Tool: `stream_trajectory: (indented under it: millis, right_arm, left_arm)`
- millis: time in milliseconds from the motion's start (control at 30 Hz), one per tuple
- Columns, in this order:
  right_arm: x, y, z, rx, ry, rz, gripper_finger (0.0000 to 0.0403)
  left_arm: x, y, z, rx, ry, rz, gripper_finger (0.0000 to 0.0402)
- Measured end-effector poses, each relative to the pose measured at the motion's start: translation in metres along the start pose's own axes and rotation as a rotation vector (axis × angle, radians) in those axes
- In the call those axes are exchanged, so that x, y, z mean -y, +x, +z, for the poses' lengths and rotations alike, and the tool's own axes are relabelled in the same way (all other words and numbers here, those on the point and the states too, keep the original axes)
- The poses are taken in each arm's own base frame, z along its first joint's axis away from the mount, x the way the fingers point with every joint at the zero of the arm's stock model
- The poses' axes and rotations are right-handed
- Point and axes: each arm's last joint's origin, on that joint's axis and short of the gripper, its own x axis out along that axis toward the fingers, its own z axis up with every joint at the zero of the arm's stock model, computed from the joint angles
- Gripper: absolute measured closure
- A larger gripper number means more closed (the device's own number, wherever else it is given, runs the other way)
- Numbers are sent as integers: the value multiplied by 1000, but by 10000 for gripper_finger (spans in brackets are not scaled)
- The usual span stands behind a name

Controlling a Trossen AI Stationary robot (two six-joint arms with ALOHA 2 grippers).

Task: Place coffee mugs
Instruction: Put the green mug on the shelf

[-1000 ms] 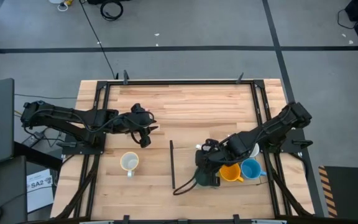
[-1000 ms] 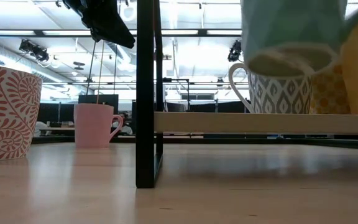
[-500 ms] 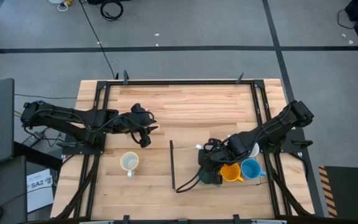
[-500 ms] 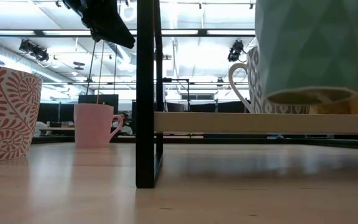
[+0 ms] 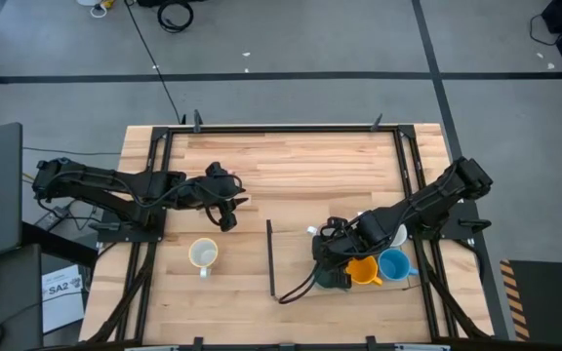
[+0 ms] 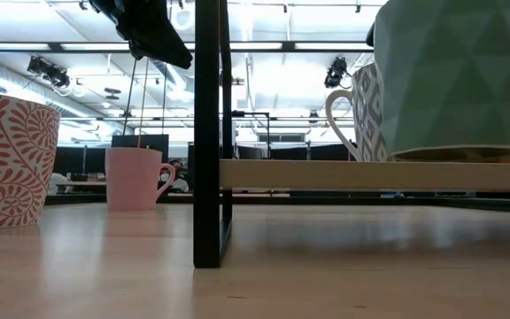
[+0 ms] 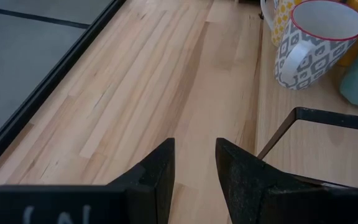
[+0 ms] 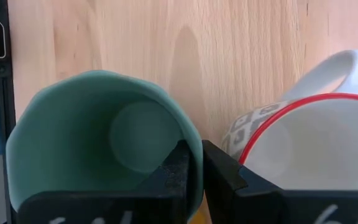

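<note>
The green mug (image 6: 454,80) has come down onto the rack shelf (image 6: 326,174) beside the grey-patterned mug (image 8: 303,149); right fingers (image 8: 191,168) still clamp its rim, so release remains. Left fingers (image 7: 194,168) wait apart.

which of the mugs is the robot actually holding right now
The green mug. The right gripper pinches its rim, one finger inside and one outside. The grey-patterned mug with the red rim beside it is not gripped.

I get bright, even light from ceiling strip lamps (image 6: 69,46), visible in my low view. Soft shadows on the table (image 5: 291,166). Slight glare on the wood. The close green mug (image 6: 454,80) and patterned mug (image 6: 7,159) look soft-focused.
</note>
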Motion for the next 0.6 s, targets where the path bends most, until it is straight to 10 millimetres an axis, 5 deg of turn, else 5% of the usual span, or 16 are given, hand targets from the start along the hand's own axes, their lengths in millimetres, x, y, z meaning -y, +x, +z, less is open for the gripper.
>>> stream_trajectory:
  millis: [600]
  right_arm:
    - [0, 0, -1, -6, -55, -6, 362]
  left_arm:
    - [0, 0, 0, 0, 0, 0, 278]
